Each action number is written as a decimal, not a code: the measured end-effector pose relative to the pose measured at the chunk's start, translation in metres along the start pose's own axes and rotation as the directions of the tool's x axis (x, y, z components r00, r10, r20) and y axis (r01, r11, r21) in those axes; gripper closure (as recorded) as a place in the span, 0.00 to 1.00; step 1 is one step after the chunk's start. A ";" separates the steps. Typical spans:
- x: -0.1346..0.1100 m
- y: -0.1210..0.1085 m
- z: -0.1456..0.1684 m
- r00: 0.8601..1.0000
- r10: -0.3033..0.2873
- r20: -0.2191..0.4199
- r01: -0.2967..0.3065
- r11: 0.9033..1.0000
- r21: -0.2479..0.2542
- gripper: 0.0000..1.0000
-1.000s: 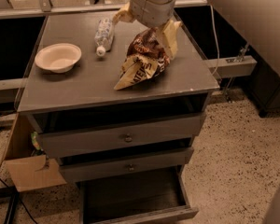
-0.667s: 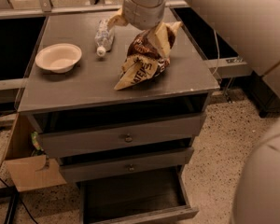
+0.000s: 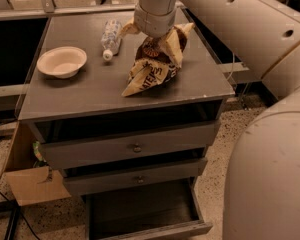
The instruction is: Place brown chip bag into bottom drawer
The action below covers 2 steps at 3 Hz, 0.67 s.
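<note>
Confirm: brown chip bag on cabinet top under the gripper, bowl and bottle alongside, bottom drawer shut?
Drawer's wrong: camera view shows the bottom drawer pulled open. The brown chip bag does lie on the cabinet top under the gripper, bowl and bottle alongside.

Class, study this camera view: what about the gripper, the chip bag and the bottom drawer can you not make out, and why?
All in the camera view:
- Gripper: at the top of the brown chip bag on the cabinet; the arm's wrist covers it, so its grasp is hidden.
- Bottom drawer: pulled out, front cut off by the lower edge; inside too dark to tell contents.
- Clear bottle: label too small to read.
</note>
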<state>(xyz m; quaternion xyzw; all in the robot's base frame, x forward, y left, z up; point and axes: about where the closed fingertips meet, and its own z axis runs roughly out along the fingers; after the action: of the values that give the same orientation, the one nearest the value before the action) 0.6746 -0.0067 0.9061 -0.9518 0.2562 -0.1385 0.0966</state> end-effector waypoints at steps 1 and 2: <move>0.025 0.019 0.005 0.996 0.069 -0.063 -0.069 0.998 0.011 0.00; 0.042 0.031 0.005 0.989 0.113 -0.100 -0.110 0.993 0.033 0.00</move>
<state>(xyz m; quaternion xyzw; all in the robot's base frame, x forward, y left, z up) 0.6968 -0.0540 0.9029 -0.9263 0.3115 -0.1846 0.1043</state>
